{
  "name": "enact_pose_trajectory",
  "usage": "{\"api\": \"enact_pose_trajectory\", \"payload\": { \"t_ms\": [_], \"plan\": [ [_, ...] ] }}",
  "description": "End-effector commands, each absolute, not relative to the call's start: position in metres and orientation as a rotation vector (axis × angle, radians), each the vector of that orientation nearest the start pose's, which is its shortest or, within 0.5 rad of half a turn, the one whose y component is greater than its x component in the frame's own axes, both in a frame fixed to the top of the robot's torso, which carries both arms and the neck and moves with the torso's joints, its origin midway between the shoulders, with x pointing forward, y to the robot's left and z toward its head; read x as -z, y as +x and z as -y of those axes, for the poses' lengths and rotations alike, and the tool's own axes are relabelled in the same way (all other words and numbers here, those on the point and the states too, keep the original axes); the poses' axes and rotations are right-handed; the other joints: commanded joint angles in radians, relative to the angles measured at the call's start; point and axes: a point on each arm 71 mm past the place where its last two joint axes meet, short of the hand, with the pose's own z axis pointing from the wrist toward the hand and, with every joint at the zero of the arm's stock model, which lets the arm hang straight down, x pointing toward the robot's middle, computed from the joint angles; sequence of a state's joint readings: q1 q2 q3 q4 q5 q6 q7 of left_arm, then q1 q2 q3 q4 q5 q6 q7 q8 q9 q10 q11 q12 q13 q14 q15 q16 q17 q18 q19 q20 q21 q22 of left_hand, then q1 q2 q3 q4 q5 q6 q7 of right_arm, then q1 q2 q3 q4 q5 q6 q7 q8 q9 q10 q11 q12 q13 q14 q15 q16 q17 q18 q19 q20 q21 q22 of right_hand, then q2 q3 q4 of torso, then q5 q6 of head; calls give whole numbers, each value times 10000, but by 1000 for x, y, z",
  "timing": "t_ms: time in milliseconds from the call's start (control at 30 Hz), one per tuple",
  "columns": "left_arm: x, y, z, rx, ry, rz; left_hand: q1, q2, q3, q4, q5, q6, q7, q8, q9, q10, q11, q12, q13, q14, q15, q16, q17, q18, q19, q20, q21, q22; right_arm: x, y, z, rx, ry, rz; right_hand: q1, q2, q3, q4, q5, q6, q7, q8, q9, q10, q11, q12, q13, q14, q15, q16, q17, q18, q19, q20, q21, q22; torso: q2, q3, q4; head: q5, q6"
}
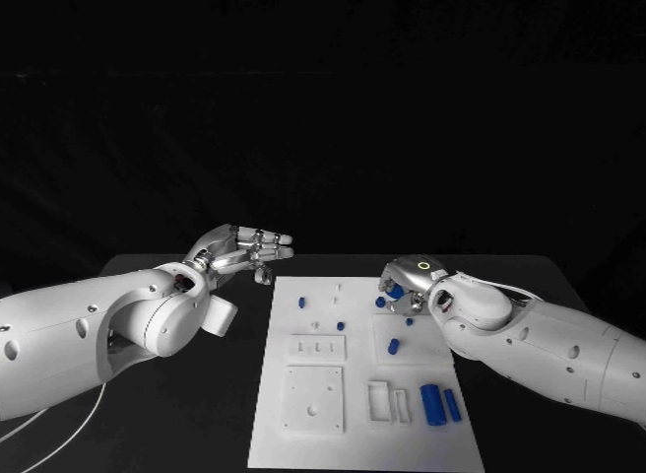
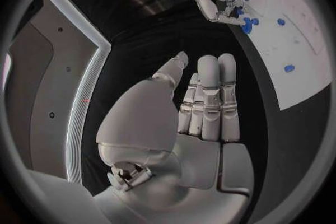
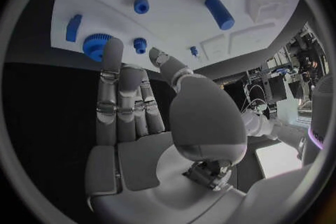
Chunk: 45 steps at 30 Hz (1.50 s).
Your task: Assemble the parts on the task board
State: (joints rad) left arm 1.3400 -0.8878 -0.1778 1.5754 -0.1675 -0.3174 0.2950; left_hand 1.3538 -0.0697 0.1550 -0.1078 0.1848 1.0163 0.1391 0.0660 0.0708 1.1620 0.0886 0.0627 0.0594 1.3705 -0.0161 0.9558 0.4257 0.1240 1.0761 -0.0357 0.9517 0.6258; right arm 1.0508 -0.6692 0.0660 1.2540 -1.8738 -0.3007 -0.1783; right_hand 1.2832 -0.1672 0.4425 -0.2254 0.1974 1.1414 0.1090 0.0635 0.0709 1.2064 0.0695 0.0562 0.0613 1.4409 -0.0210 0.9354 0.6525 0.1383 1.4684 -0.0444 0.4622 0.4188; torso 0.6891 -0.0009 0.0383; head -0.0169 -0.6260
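Both hands hold nothing: left hand (image 1: 246, 248) is beside the task board (image 1: 355, 434), right hand (image 1: 409, 286) above its blue parts (image 1: 437, 404), fingers extended.

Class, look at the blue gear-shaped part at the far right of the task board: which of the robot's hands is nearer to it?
Right. The right hand has its fingers reaching the blue gear-shaped part. The left hand hovers off the task board, beyond its far left corner.

White task board (image 1: 355, 404) at lower centre on a black table (image 1: 195, 414); small parts (image 1: 435, 404) on it were blue, including a toothed blue wheel (image 3: 96, 46) at upper left of the right wrist view. Both hands (image 1: 249, 247) (image 1: 409, 283) were silver, arms (image 1: 68, 330) white.
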Motion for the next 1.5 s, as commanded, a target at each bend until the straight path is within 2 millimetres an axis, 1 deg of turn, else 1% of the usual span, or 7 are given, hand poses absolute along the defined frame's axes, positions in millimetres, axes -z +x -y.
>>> {"api": "enact_pose_trajectory", "payload": {
  "t_ms": [33, 267, 767, 967, 1200, 1300, 1500],
  "plan": [
    [159, 483, -212, 14304, -8729, -15921, -69, 51, -48, 11, -7, -75, -16, -28, 14, -68, 1, -33, 5, 74, 2, 61, -12, 117, 19, 20, 32, 15, 239, 515, 189, -3248, -3768, -15921, 29, -126, 129, 25, -65, 71, -16, -5, 12, 66, 9, 15, -5, -73, 22, 74, -18, -125, -63, -3, 47, 73, 116, -15, 37, -38, -10],
    [157, 483, -212, 14324, -8705, -15939, -72, 51, -56, 15, -4, -78, -14, -29, 14, -68, 1, -32, 5, 73, 3, 82, -19, 120, 17, 22, 45, 16, 241, 517, 189, -3148, -3732, -15911, 66, -143, 397, 136, -223, 124, -25, -5, 15, 107, -2, 15, -5, -87, 17, 119, -63, -125, -96, -7, 17, 327, 224, -32, 79, -73, -26],
    [158, 485, -210, 14320, -8696, -15991, -69, 71, -61, 33, 41, -134, 0, -32, 8, -69, 5, -32, 5, 78, 4, 136, -45, 129, 17, 23, 84, 14, 243, 520, 191, -3005, -3651, -15911, 45, -148, 907, 348, -465, 246, -51, -2, 29, 217, -39, 15, -5, -100, -11, 181, -68, -132, -87, -28, -71, 611, 364, -69, 129, -106, 43],
    [158, 486, -210, 14277, -8715, -16007, -67, 69, -50, 38, 39, -140, 0, -29, 12, -71, 5, -32, 5, 71, 5, 155, -59, 130, 3, 26, 94, 7, 244, 521, 191, -3002, -3659, -15981, 40, -93, 974, 388, -467, 405, -98, 11, 58, 407, -102, 19, 1, -104, -51, 186, -66, -161, -90, -59, -97, 663, 411, -69, 125, -94, 18],
    [159, 488, -212, 14122, -8767, -15998, -20, 59, -24, 6, 43, -143, 1, -29, 13, -70, 4, -33, 5, 73, 3, 173, -70, 134, 1, 24, 111, 4, 246, 520, 190, -3109, -3677, -16033, 49, -18, 989, 421, -458, 661, -170, 10, 156, 708, -203, 18, 4, -104, -123, 179, -60, -237, -90, -130, -145, 739, 424, -84, 131, -82, 5],
    [159, 489, -213, 14096, -8777, -16005, -20, 59, -24, 6, 43, -143, 1, -29, 13, -70, 4, -33, 5, 73, 3, 173, -70, 134, 1, 24, 111, 4, 246, 520, 190, -3136, -3684, -16062, 60, -3, 986, 418, -452, 675, -170, 4, 170, 727, -208, 18, 4, -103, -128, 176, -59, -249, -91, -139, -151, 750, 441, -94, 137, -82, 14],
    [159, 489, -212, 14075, -8787, -16026, -15, 50, -1, -10, 48, -155, 6, -30, 13, -76, 8, -34, 4, 74, 5, 193, -81, 137, -3, 24, 127, 0, 247, 519, 188, -3192, -3666, -16179, 66, 51, 998, 424, -445, 704, -176, 3, 207, 767, -223, 21, 5, -101, -138, 170, -54, -271, -89, -155, -169, 783, 456, -91, 136, -86, 13]
  ]
}}
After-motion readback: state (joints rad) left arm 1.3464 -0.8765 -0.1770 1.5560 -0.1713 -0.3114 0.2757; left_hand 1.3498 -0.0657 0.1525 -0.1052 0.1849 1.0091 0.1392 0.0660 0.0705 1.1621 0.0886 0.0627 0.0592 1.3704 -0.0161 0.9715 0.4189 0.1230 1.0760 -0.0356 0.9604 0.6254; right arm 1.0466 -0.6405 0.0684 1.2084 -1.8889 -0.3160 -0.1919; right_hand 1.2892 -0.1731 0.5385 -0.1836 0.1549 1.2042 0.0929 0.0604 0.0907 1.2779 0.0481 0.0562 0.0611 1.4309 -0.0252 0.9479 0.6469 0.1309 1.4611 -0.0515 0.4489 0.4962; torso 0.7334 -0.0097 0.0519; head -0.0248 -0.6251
